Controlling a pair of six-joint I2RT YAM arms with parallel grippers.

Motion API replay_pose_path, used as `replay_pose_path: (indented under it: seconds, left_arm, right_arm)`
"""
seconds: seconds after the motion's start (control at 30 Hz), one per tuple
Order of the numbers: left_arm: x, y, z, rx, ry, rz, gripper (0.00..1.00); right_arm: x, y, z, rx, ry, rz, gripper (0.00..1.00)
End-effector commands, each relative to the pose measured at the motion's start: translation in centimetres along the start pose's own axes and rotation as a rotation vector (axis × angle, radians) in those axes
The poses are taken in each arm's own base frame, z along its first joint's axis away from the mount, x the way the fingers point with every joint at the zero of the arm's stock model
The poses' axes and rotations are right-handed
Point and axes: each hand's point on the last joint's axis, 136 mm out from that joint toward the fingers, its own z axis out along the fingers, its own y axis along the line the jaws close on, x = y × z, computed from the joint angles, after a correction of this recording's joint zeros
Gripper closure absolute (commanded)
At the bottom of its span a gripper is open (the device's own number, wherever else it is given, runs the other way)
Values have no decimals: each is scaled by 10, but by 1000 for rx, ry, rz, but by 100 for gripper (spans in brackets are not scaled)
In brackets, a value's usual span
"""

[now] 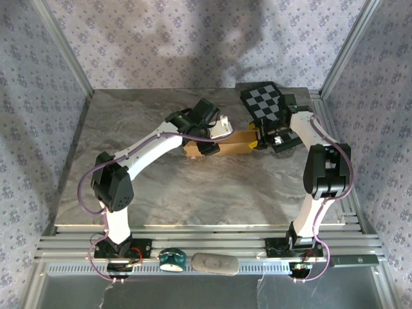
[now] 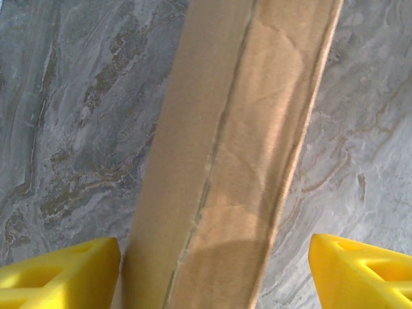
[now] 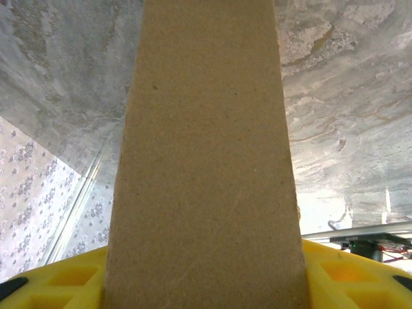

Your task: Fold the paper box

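1. I see the plain brown corrugated cardboard box (image 1: 230, 143) lying mid-table on the grey marbled tabletop (image 1: 193, 193), between both arms.
2. My left gripper (image 2: 214, 251) stands wide, its yellow fingers (image 2: 64, 273) straddling the box with a gap on one side and gripping nothing.
3. In my right gripper (image 3: 205, 273) the box spans the space between the fingers; I cannot tell whether they pinch it.

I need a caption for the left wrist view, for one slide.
Open jaws of the left gripper astride a brown panel of the paper box, above the marbled table.
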Motion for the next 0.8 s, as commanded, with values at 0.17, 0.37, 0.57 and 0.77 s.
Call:
replay_pose_path:
  seconds: [0.17,0.37,0.57,0.77]
  left_arm:
    - [-1,4,-1,15,0,-46,36]
    - [2,2,3,20,13,-41,36]
    - [12,5,13,4,50,-37,46]
    - [14,17,20,-4,53,-69,58]
  right_arm:
    - [-5,3,-19,25,-63,-80,29]
    - [-7,6,-25,23,-91,-127,23]
    - [-6,20,-41,2,-134,-203,20]
    - [-1,30,-45,-23,-135,-238,19]
